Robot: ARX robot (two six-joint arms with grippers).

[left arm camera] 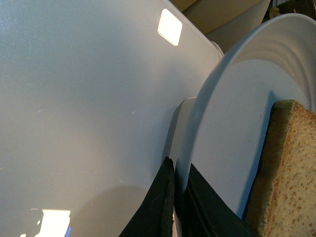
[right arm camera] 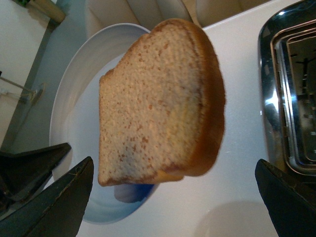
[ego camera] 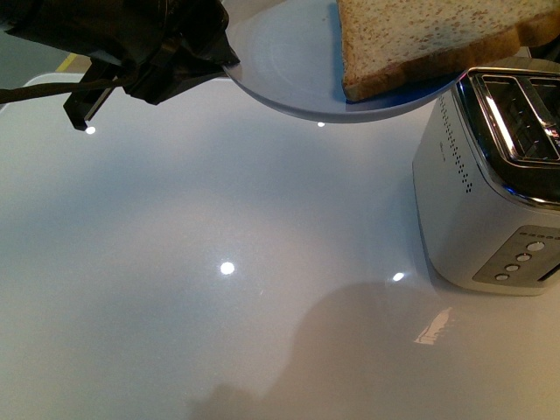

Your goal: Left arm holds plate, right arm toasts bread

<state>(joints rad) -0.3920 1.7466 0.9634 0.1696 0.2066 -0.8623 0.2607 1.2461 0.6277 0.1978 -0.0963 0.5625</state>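
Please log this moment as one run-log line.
left gripper: shut on plate | bread: on plate | right gripper: open over bread | toaster: beside plate

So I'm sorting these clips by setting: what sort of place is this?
Probably a kitchen-style test bench: a white toaster stands on a glossy white table, beside a plate carrying a bread slice. Little of the room shows.

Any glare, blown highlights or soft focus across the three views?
Front view: small specular dots and one bright streak on the glossy table, with a soft shadow at the bottom edge. Left wrist view: two blown-out white reflections on the table beside the plate. Right wrist view: chrome glare on the toaster; the bread is slightly soft, with a bluish shadow beneath.
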